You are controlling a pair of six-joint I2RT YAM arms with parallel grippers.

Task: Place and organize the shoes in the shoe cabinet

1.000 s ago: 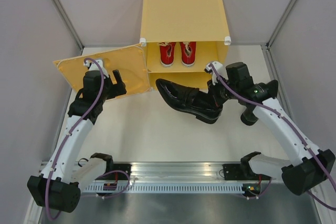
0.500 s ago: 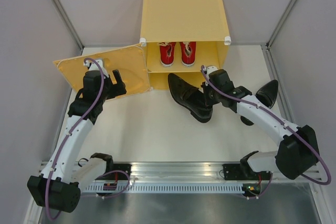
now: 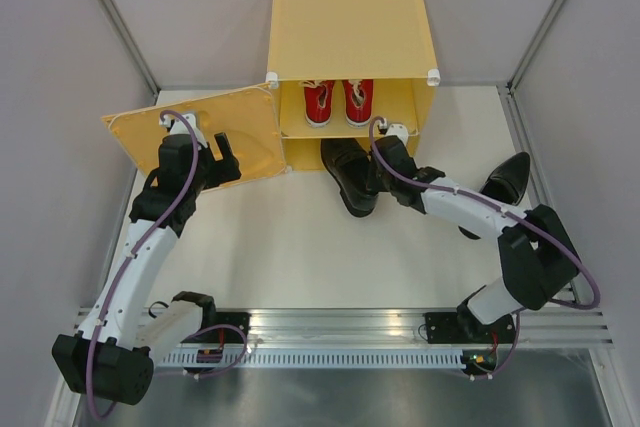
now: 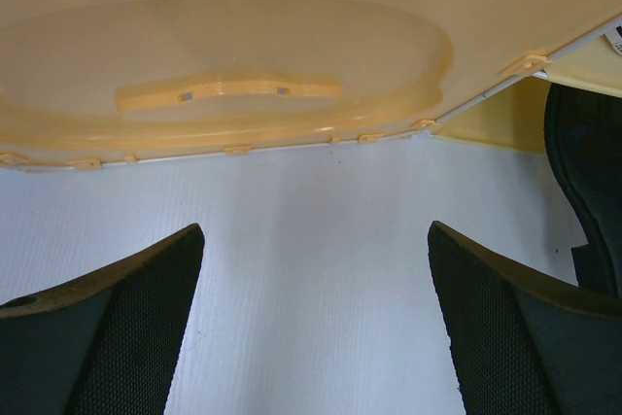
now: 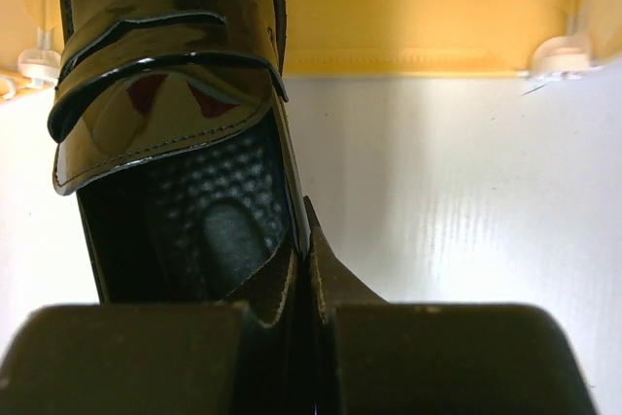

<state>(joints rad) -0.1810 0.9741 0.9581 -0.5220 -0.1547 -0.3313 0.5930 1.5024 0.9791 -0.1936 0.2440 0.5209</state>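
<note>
Having swung across the table (image 3: 300, 257) to the lower opening of the shoe cabinet (image 3: 350, 27), the black dress shoe (image 3: 345, 169), rim pinched in the right fingers (image 5: 340, 289), is nearly stowed; the left fingers (image 4: 117, 337) gape wide.

Red sneakers (image 3: 337, 102) half hidden under cabinet (image 3: 350, 27) roof, second black shoe (image 3: 508, 177) apparently partly behind right arm (image 3: 470, 209)

Built of white links (image 3: 135, 262) and black joints (image 3: 180, 162), strung with purple cables (image 3: 92, 377), tipped with black dimpled claw fingers (image 4: 107, 337).
</note>
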